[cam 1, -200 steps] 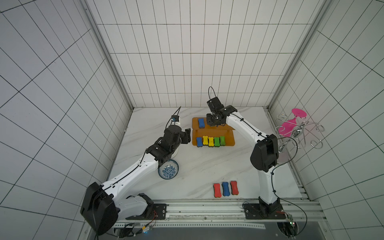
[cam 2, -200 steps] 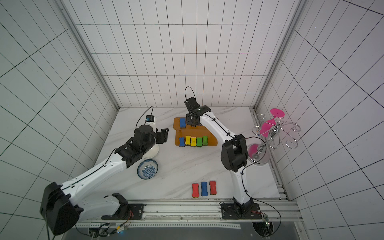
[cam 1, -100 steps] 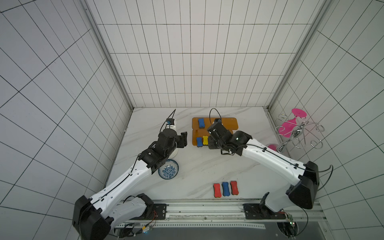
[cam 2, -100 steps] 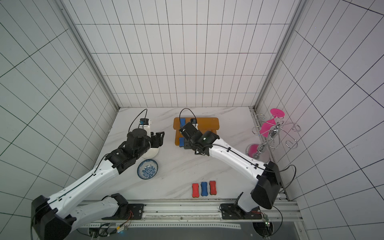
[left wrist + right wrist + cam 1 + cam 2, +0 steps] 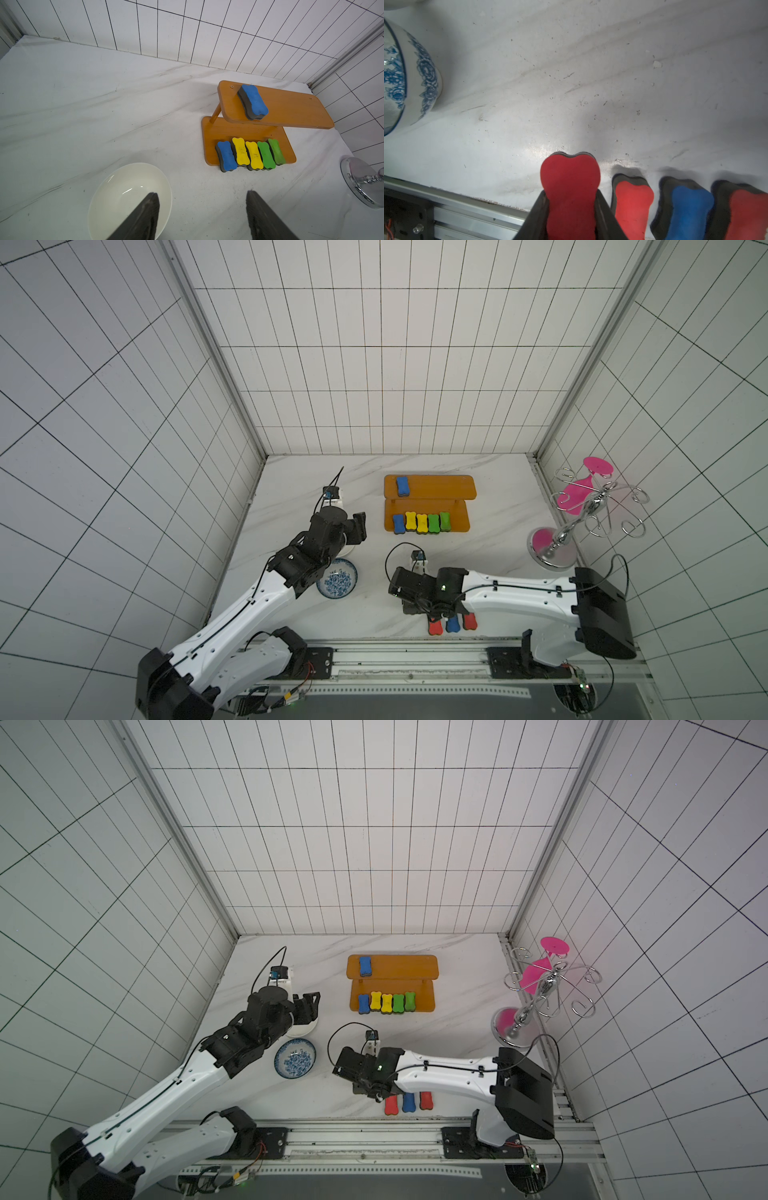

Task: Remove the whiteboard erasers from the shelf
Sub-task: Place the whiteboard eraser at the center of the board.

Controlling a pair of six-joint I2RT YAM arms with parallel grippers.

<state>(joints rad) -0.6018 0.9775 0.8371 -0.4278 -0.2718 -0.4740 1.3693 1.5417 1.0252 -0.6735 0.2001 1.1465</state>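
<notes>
1. Six whiteboard erasers (image 5: 252, 154) were left on the orange shelf (image 5: 291, 112): one blue eraser (image 5: 402, 485) on the upper board (image 5: 440, 487) and a row of five (image 5: 422, 523) on the lower board (image 5: 459, 523).
2. Three erasers (image 5: 687, 205), red, blue and red, lay on the marble table (image 5: 571, 83) near the front rail (image 5: 467, 218).
3. The right gripper (image 5: 570, 192) was clamped on a fourth, a red eraser (image 5: 570, 176), just beside that row; setting it down looked like the step in hand.
4. The left gripper (image 5: 202, 193) stood wide and empty above the white bowl (image 5: 124, 187), facing the shelf.
</notes>
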